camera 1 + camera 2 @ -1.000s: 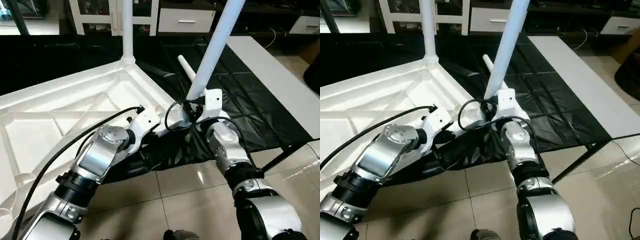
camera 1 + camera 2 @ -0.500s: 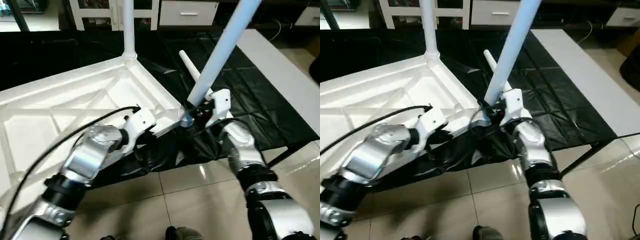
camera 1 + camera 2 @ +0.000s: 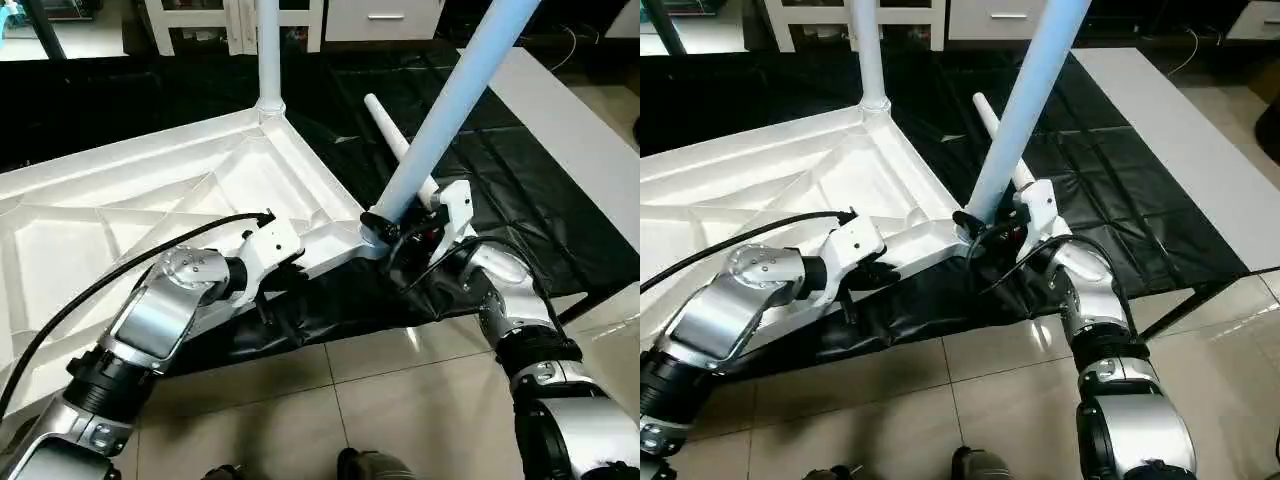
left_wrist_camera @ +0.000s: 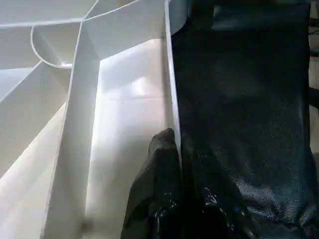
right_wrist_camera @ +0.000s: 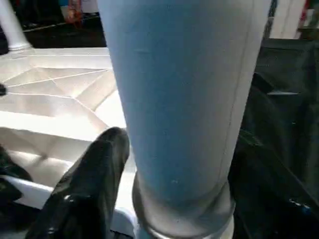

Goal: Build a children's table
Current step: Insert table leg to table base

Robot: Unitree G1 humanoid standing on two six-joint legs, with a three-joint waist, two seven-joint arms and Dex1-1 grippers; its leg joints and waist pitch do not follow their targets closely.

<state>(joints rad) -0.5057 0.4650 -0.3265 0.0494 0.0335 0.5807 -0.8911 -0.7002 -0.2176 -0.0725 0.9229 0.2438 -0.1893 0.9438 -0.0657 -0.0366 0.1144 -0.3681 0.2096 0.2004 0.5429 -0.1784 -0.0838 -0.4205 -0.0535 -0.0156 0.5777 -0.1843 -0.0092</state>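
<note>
The children's table top (image 3: 150, 220) lies upside down, ribbed underside up. One white leg (image 3: 268, 50) stands upright in its far corner socket. A second leg (image 3: 455, 100) leans to the right, its lower end at the near corner socket (image 3: 378, 226). Another leg (image 3: 395, 140) lies on the black sheet behind it. My right gripper (image 3: 405, 235) straddles the base of the leaning leg (image 5: 179, 99); one black finger (image 5: 84, 189) stands just beside it, slightly apart. My left gripper (image 3: 266, 288) is shut on the top's near rim (image 4: 172, 99).
A black sheet (image 3: 500, 170) covers the work table under the table top. A long white panel (image 3: 575, 130) runs along its right side, with a thin black bar (image 3: 600, 290) in front. A white cabinet (image 3: 300, 15) stands at the back. Tiled floor lies near me.
The camera has shifted. The leaning leg's lower end has come down onto the near corner socket and the leg tilts more to the right. My right gripper's fingers have spread off the leg.
</note>
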